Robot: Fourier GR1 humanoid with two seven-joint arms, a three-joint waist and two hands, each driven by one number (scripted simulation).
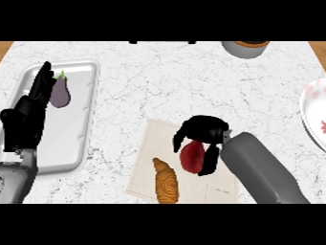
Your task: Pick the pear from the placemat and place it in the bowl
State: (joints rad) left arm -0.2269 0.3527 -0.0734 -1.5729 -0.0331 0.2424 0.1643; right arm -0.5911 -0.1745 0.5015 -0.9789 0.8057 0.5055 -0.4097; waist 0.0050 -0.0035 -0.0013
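A: Report the near zone.
B: The placemat lies flat on the marble counter. A croissant rests on its near portion. Just beside it, on the same mat, sits the pear, dark red in color.
A: Right hand status?
B: The right hand is positioned over the pear, fingers and thumb curled down around it on both sides. The fruit is in contact with the mat.
A: Left hand?
B: The left hand is at the view's left edge, fingers straight and pointing up, holding nothing, above a white tray.
A: Farther items?
B: An eggplant lies in the tray. The bowl, white with red markings, stands at the right edge, well apart from the pear. A grey container sits at the far edge.
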